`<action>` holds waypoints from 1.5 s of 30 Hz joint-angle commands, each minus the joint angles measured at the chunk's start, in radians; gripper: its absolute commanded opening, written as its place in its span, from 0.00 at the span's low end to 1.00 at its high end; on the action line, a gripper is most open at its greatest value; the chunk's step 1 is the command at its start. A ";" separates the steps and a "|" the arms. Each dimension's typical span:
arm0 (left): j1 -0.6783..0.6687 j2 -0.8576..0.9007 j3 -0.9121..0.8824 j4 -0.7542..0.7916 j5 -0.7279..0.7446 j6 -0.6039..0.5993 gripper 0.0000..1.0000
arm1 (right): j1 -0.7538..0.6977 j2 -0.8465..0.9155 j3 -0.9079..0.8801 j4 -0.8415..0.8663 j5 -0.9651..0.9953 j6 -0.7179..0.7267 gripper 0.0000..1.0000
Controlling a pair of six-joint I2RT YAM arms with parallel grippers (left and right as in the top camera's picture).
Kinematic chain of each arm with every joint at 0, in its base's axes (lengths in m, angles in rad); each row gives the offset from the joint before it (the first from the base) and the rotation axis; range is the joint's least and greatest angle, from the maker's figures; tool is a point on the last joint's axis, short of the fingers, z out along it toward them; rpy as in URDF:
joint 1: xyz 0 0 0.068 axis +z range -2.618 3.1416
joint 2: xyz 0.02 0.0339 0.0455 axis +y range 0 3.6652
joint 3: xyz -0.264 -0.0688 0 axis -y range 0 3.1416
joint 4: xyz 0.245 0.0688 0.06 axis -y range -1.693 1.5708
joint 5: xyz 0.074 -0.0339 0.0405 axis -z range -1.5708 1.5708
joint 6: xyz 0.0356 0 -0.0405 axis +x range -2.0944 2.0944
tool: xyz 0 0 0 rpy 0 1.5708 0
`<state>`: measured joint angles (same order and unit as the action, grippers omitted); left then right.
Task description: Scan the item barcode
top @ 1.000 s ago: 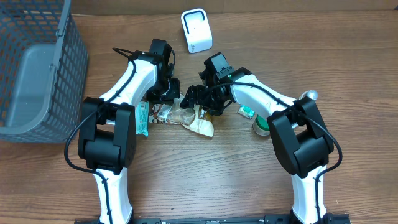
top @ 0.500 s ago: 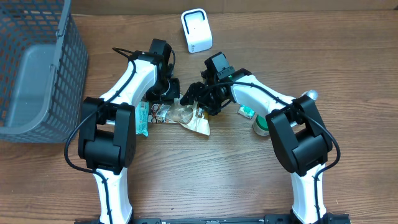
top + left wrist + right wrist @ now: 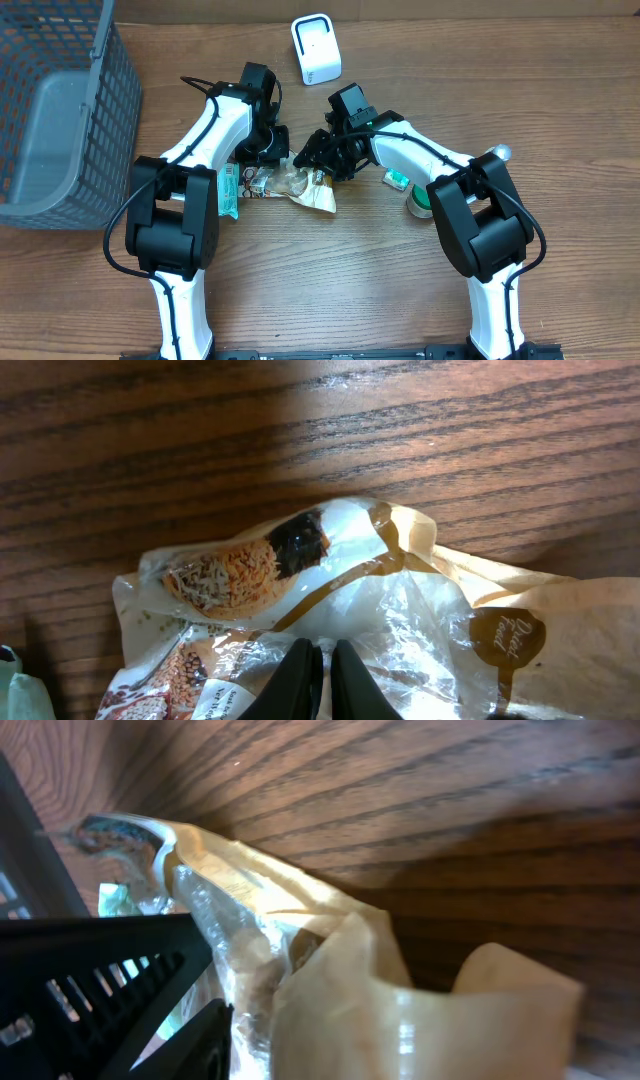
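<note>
The item is a clear and beige bag of dried food [image 3: 305, 188] lying on the wooden table between both arms. No barcode shows on it in any view. My left gripper [image 3: 270, 155] is at the bag's left end. In the left wrist view its fingers [image 3: 300, 682] are shut on a fold of the clear plastic of the bag [image 3: 400, 590]. My right gripper [image 3: 318, 158] is at the bag's upper right side. The right wrist view shows one black finger [image 3: 200, 1045] against the bag [image 3: 400, 1010], which hides the other finger.
A white scanner [image 3: 315, 48] stands at the back centre. A grey wire basket [image 3: 60, 110] fills the left side. A green packet [image 3: 230, 190] lies by the left arm. A small green item [image 3: 397, 180] and a tape roll [image 3: 420, 205] lie by the right arm.
The right gripper's jaws have narrowed around the bag. The bag's beige end has shifted slightly up and left. The left gripper has stayed shut in place.
</note>
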<state>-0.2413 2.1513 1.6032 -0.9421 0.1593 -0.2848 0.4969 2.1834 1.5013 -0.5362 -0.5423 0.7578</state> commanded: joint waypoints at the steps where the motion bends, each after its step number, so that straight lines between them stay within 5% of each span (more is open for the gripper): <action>1: -0.008 0.022 -0.013 0.003 0.005 0.019 0.09 | 0.000 0.018 -0.005 0.008 0.006 0.001 0.41; 15: -0.009 0.022 -0.013 0.003 0.005 0.019 0.09 | 0.000 0.018 -0.005 0.008 -0.008 -0.006 0.33; 20: -0.009 0.022 -0.013 0.004 0.005 0.019 0.10 | -0.001 0.018 -0.005 0.008 -0.021 -0.006 0.37; 26: -0.009 0.022 -0.013 0.003 0.006 0.019 0.09 | -0.001 0.018 -0.004 0.005 -0.030 -0.007 0.16; 31: -0.009 0.021 -0.008 0.008 0.011 0.019 0.06 | -0.003 0.018 -0.002 0.010 -0.040 -0.031 0.16; 45: 0.097 -0.081 0.275 -0.091 0.009 0.027 0.09 | -0.006 -0.086 -0.001 0.011 -0.043 -0.241 0.12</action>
<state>-0.1925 2.1441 1.7897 -1.0119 0.1616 -0.2787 0.4969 2.1815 1.5013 -0.5255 -0.5724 0.6189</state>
